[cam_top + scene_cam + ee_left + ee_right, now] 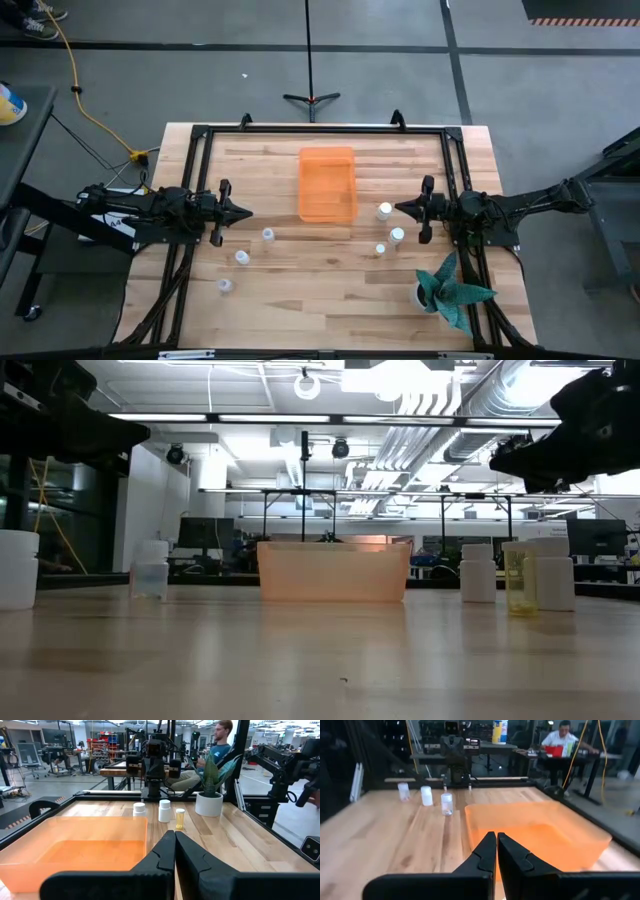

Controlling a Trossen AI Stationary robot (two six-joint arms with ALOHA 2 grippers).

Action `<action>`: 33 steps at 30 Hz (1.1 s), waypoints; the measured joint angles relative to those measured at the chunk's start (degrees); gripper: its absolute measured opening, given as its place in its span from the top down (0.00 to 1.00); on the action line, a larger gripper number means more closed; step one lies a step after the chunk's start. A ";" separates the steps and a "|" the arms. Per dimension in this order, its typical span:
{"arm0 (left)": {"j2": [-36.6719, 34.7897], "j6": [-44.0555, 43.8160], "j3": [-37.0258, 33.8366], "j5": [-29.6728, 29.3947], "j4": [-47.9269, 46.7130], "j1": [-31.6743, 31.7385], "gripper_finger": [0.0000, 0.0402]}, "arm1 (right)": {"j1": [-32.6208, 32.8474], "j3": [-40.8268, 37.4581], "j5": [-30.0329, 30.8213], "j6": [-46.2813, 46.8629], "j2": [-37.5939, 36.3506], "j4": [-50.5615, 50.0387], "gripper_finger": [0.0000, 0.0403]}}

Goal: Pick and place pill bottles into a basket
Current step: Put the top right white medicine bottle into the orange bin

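The orange basket stands on its base at the table's middle, toward the far edge. Three pill bottles stand upright left of it, and three stand right of it. My left gripper is slightly open and empty, raised above the table left of the basket, pointing toward it. My right gripper is shut and empty, raised at the basket's right, beside the nearest bottle. In the low view the basket sits between bottles.
A white pot with a teal plant stands near the table's front right corner. A black frame runs round the table's edges. People sit at desks beyond the table. Bare wood lies in front of the basket.
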 joint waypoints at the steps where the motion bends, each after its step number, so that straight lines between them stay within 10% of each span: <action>1: 0.00 0.00 0.00 -0.01 0.00 0.00 0.88 | 0.00 0.01 0.00 -1.13 0.01 0.00 0.98; 25: 0.01 0.00 0.00 -0.01 0.00 0.02 0.88 | -0.93 0.01 4.03 -1.02 -0.01 0.53 0.98; 33: 0.00 0.00 0.02 0.00 0.02 0.00 0.88 | -4.58 2.46 1.34 2.11 1.61 3.68 0.73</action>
